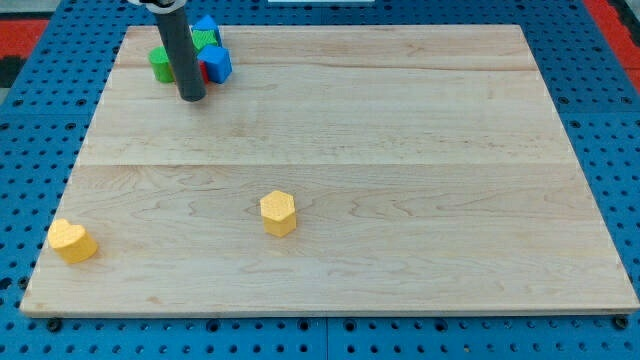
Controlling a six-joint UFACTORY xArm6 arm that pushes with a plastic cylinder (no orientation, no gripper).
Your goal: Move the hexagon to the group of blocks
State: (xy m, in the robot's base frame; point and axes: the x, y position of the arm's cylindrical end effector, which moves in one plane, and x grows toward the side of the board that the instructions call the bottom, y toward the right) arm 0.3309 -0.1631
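Left to right, you are looking at a yellow heart-shaped block sitting at the near left corner of the wooden board, well apart from everything else.

Far left, a group of blocks is clustering against the far edge: a green block, a red block mostly hidden, a blue block and a second blue block behind. Their shapes are partly hidden by the rod.

My tip is resting on the board just on the near side of that group, close to the red and blue blocks, possibly touching. There are no jaws on this rod, so nothing is being held.

The yellow hexagon is sitting near the middle of the board, toward the near edge, well apart from the group.

The relation that matters: the hexagon is lying near and right of my tip, and the group is lying far and left of the hexagon. My tip is standing on the wrong side. You are probably needing to bring it around to the hexagon's near right face before pushing far-left.
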